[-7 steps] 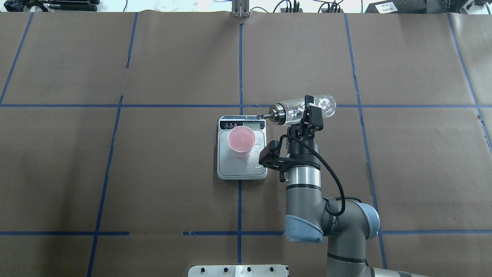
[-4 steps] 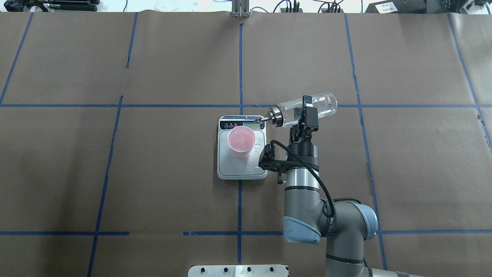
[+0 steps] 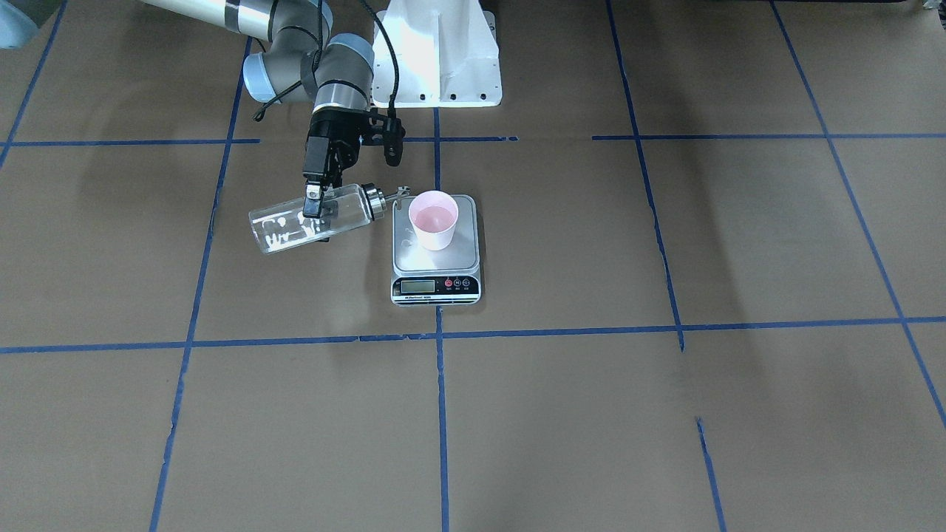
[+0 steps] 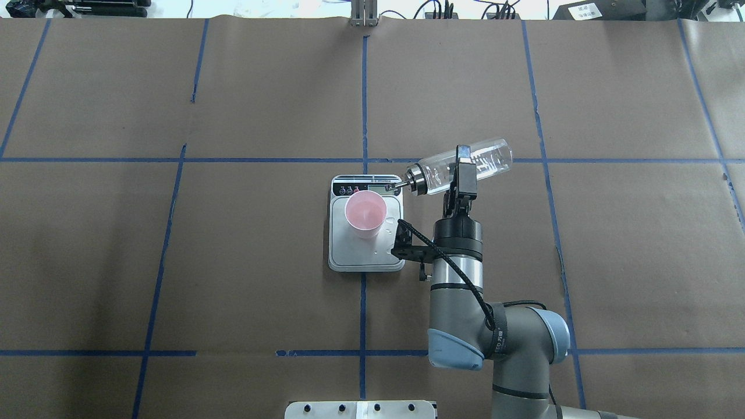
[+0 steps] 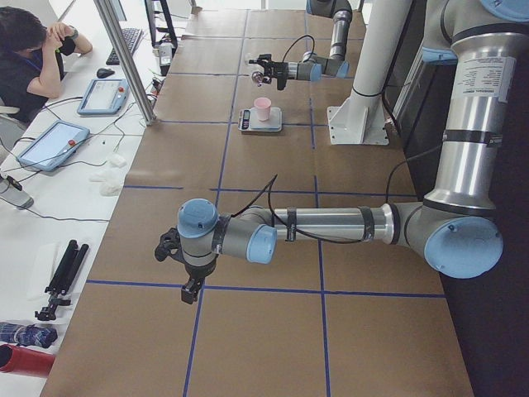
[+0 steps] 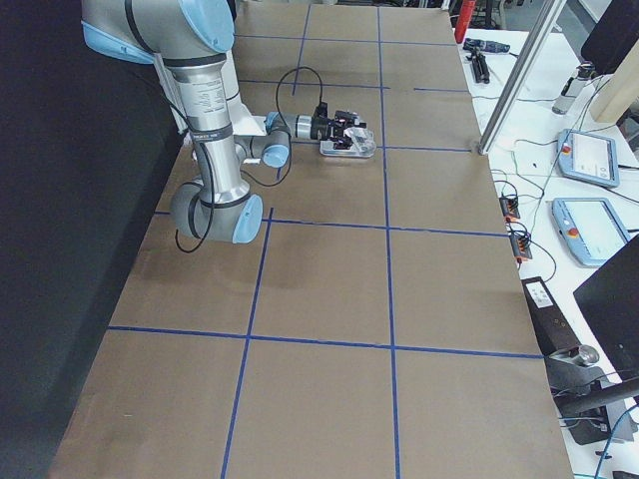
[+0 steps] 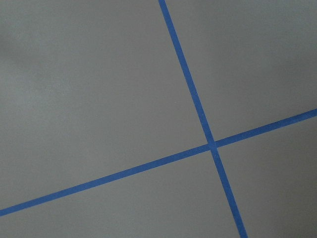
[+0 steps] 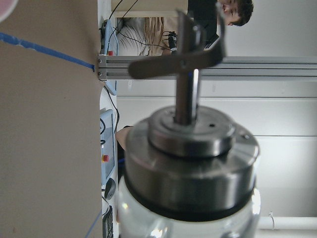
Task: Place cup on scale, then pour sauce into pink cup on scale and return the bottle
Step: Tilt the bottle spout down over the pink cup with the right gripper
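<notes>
Bottle (image 3: 284, 225) gripped sideways beside the scale (image 3: 436, 284)

Front view: the right gripper (image 3: 316, 201) is clamped across the bottle's middle and holds it nearly level, with the spout (image 3: 403, 191) toward the cup (image 3: 434, 219) standing on the scale. Overhead: the spout tip shows at the scale's edge, short of the cup's rim. Left side view: the left gripper (image 5: 188, 288) hangs well apart above the table (image 5: 273, 165); whether it is spread or closed I cannot tell. Right wrist view: the steel cap (image 8: 190, 148) looms in the lower middle. The glass looks stiff, smooth and breakable, probably slippery if wet, so mid-body seems the soundest hold.
</notes>
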